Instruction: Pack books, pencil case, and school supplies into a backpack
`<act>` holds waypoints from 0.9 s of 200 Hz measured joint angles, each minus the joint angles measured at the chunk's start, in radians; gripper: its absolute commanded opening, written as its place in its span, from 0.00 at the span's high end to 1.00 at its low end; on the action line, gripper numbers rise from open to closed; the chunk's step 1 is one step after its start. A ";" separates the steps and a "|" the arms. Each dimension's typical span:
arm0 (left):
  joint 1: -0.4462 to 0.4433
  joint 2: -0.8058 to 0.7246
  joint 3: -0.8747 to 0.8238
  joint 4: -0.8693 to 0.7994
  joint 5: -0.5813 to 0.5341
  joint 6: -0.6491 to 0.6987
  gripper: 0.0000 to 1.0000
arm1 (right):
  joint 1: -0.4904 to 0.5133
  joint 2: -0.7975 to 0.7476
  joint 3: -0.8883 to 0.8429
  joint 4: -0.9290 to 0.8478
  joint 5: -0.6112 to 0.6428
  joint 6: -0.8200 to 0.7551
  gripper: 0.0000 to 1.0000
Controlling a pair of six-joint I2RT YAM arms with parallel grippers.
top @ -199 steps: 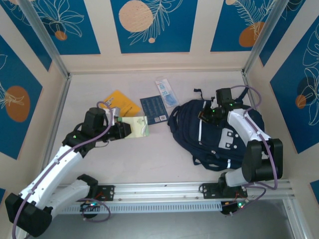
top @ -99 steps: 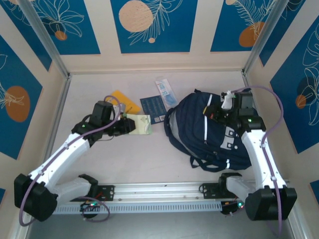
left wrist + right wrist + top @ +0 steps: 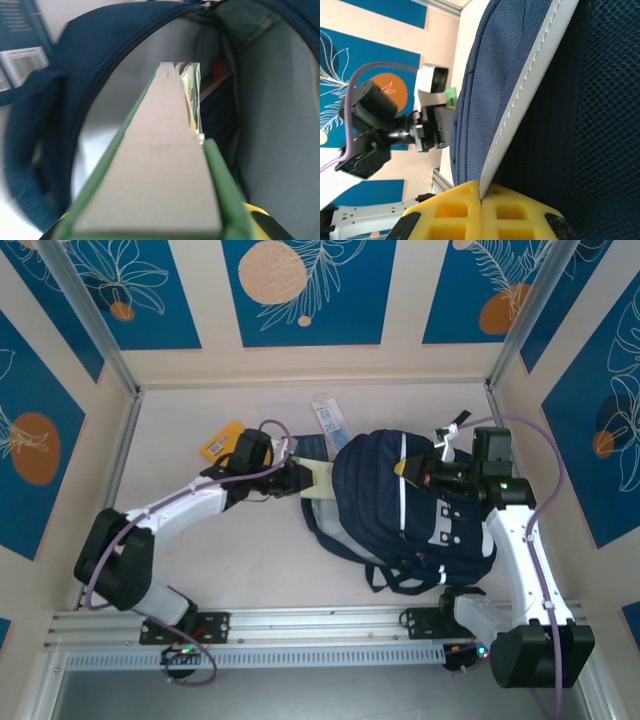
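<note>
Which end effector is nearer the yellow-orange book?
Left. The left end effector is just right of the yellow-orange book, at the opening of the backpack; the right end effector is farther right, shut on its fabric.

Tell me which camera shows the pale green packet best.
Top external: the pale green packet shows its flat face, at the opening of the backpack. Left wrist sees it steeply foreshortened; right wrist catches a small green sliver.
</note>
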 measured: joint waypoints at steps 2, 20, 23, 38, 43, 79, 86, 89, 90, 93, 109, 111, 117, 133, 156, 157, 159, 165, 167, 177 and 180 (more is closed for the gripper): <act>-0.005 0.008 0.000 0.016 0.003 -0.006 1.00 | 0.000 0.000 0.000 0.000 -0.002 0.000 1.00; -0.051 0.053 0.001 0.124 0.026 -0.042 1.00 | 0.000 0.000 0.005 -0.001 -0.012 0.000 1.00; -0.060 0.061 0.001 0.139 0.031 -0.049 1.00 | 0.000 0.000 0.005 -0.001 -0.014 0.001 1.00; -0.107 0.099 0.001 0.216 0.045 -0.080 1.00 | -0.001 0.002 0.012 -0.001 -0.024 0.006 1.00; -0.119 0.111 0.001 0.237 0.047 -0.092 1.00 | -0.002 0.005 0.016 0.000 -0.027 0.009 1.00; -0.176 0.199 -0.011 0.426 0.047 -0.212 1.00 | -0.014 0.020 0.030 0.035 -0.060 0.063 1.00; -0.183 0.224 -0.012 0.467 0.047 -0.241 1.00 | -0.016 0.024 0.031 0.047 -0.070 0.077 1.00; -0.185 0.235 -0.012 0.482 0.045 -0.253 1.00 | -0.017 0.026 0.031 0.052 -0.074 0.083 1.00; -0.187 0.241 -0.012 0.492 0.044 -0.258 1.00 | -0.017 0.026 0.031 0.053 -0.075 0.085 1.00; -0.190 0.251 -0.012 0.509 0.043 -0.269 1.00 | -0.017 0.027 0.031 0.057 -0.079 0.090 1.00; -0.204 0.319 -0.009 0.595 0.034 -0.332 1.00 | -0.019 0.036 0.035 0.080 -0.095 0.114 1.00; -0.206 0.328 -0.008 0.604 0.032 -0.337 1.00 | -0.019 0.037 0.035 0.083 -0.096 0.116 1.00; -0.212 0.353 -0.002 0.624 0.027 -0.357 1.00 | -0.019 0.040 0.037 0.089 -0.098 0.122 1.00; -0.229 0.420 0.033 0.662 0.018 -0.400 1.00 | -0.021 0.045 0.044 0.098 -0.101 0.134 1.00; -0.259 0.506 0.130 0.667 0.010 -0.434 1.00 | -0.021 0.048 0.049 0.112 -0.105 0.151 1.00; -0.260 0.508 0.134 0.667 0.010 -0.434 1.00 | -0.021 0.048 0.049 0.113 -0.105 0.151 1.00; -0.262 0.514 0.143 0.666 0.011 -0.435 1.00 | -0.021 0.048 0.049 0.113 -0.105 0.151 1.00; -0.270 0.532 0.177 0.662 0.010 -0.438 1.00 | -0.021 0.048 0.049 0.115 -0.106 0.154 1.00; -0.272 0.535 0.184 0.662 0.010 -0.437 1.00 | -0.021 0.048 0.049 0.116 -0.107 0.155 1.00; -0.288 0.566 0.248 0.643 0.004 -0.436 1.00 | -0.021 0.049 0.049 0.120 -0.108 0.155 1.00; -0.292 0.572 0.265 0.635 0.003 -0.436 1.00 | -0.021 0.050 0.049 0.121 -0.108 0.156 1.00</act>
